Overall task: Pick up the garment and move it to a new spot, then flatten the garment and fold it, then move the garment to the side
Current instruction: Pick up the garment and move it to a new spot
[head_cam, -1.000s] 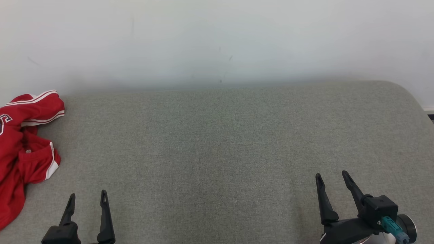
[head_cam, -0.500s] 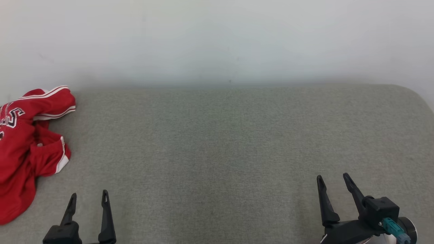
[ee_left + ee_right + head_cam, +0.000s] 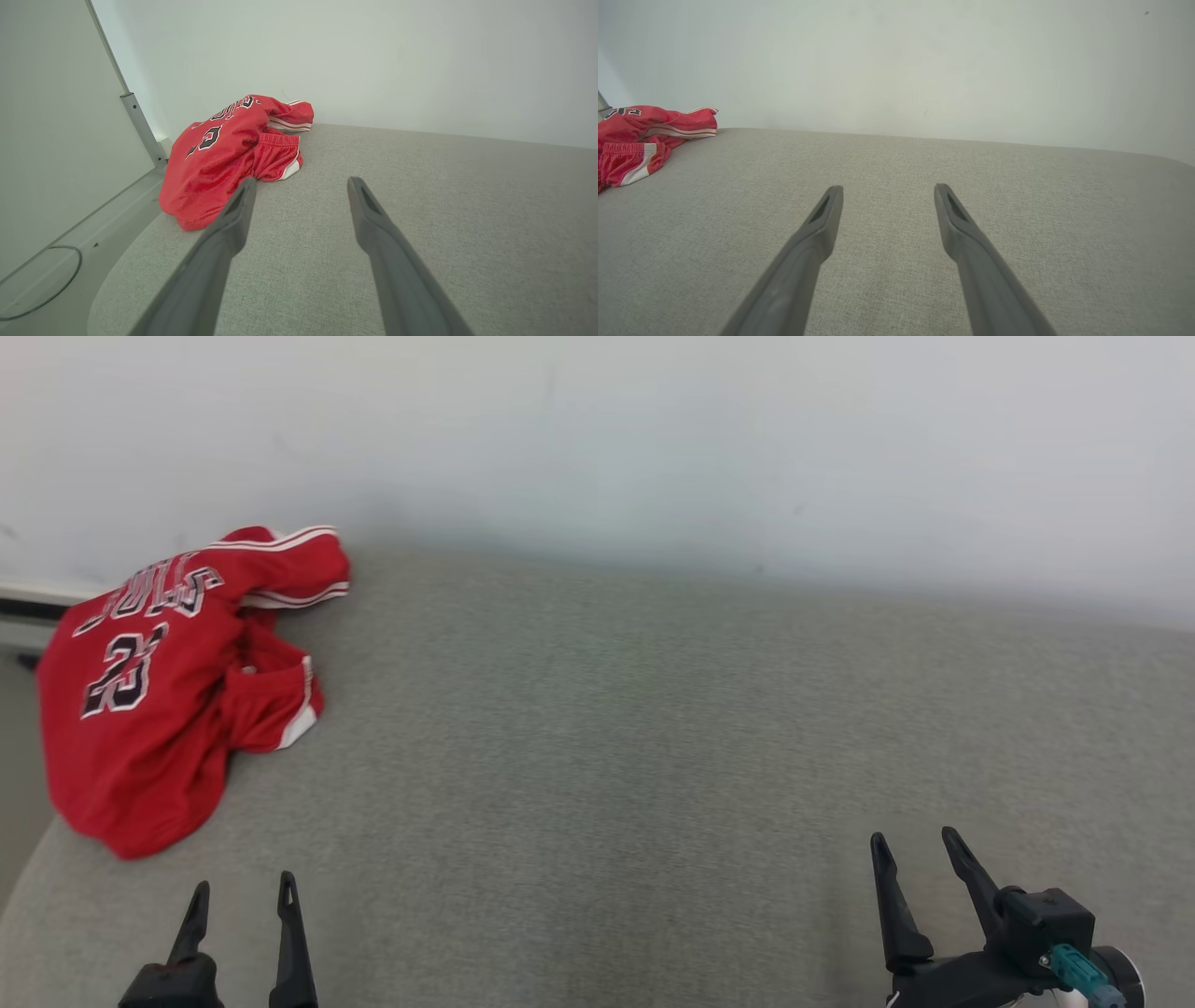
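Note:
The garment [image 3: 159, 691] is a red basketball jersey with white trim and dark lettering, lying crumpled at the far left of the grey cushion [image 3: 653, 728], close to the wall. In the left wrist view the garment [image 3: 224, 149] lies ahead and to the left of my left gripper [image 3: 301, 186], which is open and empty, a short way off. In the head view my left gripper [image 3: 243, 887] sits at the lower left, below the jersey. My right gripper [image 3: 910, 840] is open at the lower right, far from it. From the right wrist the garment [image 3: 640, 135] shows at the left edge beyond my right gripper [image 3: 887, 189].
A white wall [image 3: 653, 439] runs along the back of the cushion. Left of the cushion is a pale panel with a metal post [image 3: 140, 126], and a thin cable [image 3: 56, 284] lies on the floor there. The cushion's left end curves down beside the jersey.
The head camera has turned left, so the jersey now shows whole and further right in the picture. Both grippers stay open at the bottom of the view.

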Motion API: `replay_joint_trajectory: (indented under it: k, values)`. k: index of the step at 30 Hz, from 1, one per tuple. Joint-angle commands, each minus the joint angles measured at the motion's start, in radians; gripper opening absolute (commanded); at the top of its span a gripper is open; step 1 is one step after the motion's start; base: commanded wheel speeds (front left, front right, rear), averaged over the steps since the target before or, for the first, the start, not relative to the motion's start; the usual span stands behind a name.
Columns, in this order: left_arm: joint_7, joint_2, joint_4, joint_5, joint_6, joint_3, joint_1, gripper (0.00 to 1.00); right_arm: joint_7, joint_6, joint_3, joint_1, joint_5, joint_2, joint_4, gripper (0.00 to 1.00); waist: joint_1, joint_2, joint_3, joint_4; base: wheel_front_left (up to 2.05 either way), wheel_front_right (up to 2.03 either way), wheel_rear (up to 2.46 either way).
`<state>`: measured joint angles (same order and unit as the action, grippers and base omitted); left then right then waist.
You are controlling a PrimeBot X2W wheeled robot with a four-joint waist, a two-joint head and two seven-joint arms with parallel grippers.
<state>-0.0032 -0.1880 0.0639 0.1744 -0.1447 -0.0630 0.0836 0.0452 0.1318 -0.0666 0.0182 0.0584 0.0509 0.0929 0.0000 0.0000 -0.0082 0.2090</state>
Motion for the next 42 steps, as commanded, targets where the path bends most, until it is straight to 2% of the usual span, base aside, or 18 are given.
replay_joint_trajectory:
  k: [1, 11, 20, 32, 39, 42]
  values:
    - [-0.006, 0.000, -0.001, 0.000, -0.003, 0.000, 0.013, 1.00, 0.003, -0.002, 0.002, 0.007, 0.003, -0.001, 0.002, 1.00, 0.0000, 0.0000, -0.008, 0.072, 0.00, 0.00, 0.00]
    - [-0.009, -0.008, -0.006, 0.011, -0.012, 0.003, 0.019, 1.00, 0.001, -0.002, 0.008, 0.014, 0.014, -0.001, 0.011, 1.00, 0.0000, 0.0000, -0.014, 0.212, 0.00, 0.00, 0.00]
    - [-0.012, -0.010, 0.007, 0.015, -0.023, 0.005, 0.034, 1.00, 0.002, -0.002, 0.011, 0.016, 0.014, -0.001, 0.011, 1.00, 0.0000, 0.0000, -0.013, 0.282, 0.00, 0.00, 0.00]
    - [-0.034, -0.007, 0.018, 0.029, -0.049, 0.022, 0.036, 1.00, -0.008, -0.002, 0.024, 0.001, 0.004, -0.001, 0.006, 1.00, 0.0000, 0.0000, 0.004, 0.286, 0.00, 0.00, 0.00]
    - [-0.084, 0.001, 0.017, 0.067, -0.075, 0.083, -0.022, 1.00, -0.017, -0.002, 0.030, -0.020, -0.010, -0.001, -0.007, 1.00, 0.0000, 0.0000, 0.033, 0.239, 0.00, 0.00, 0.00]
    - [-0.106, -0.026, 0.013, 0.094, -0.077, 0.134, -0.074, 1.00, -0.024, -0.002, 0.032, -0.039, -0.020, -0.001, -0.023, 1.00, 0.0000, 0.0000, 0.062, 0.193, 0.00, 0.00, 0.00]
